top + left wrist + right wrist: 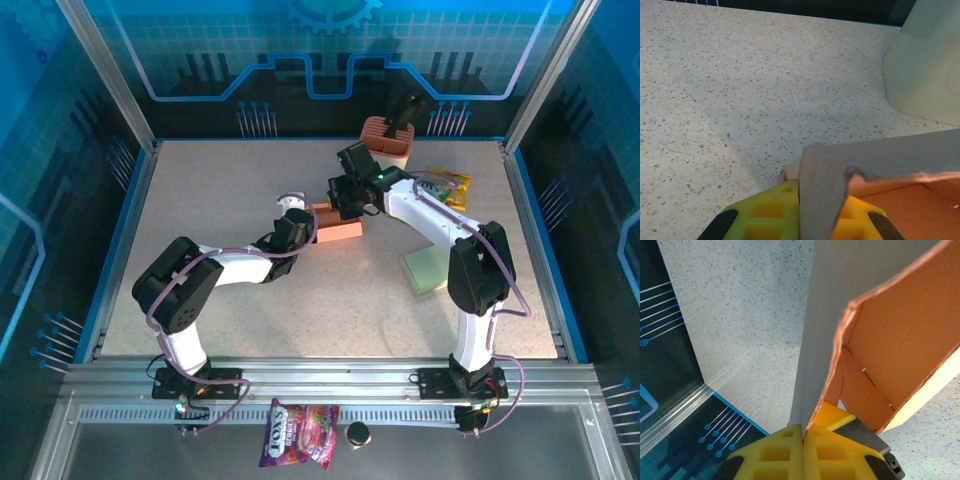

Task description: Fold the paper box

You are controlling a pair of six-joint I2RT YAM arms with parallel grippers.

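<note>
Box (340,228), orange, part-folded: left gripper (812,216) is clenching one flap, right gripper (803,439) is clenching another. Advice: be creasing slowly, both grips kept firm.

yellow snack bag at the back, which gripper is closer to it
Right. The right gripper, shut on the orange box, sits left of the yellow snack bag; the left gripper holds the box's other end, farther left.

Beige speckled table (250,320) enclosed by blue circuit-patterned walls (330,50) on aluminium posts (105,75), with a metal rail (330,385) along its near edge.
</note>
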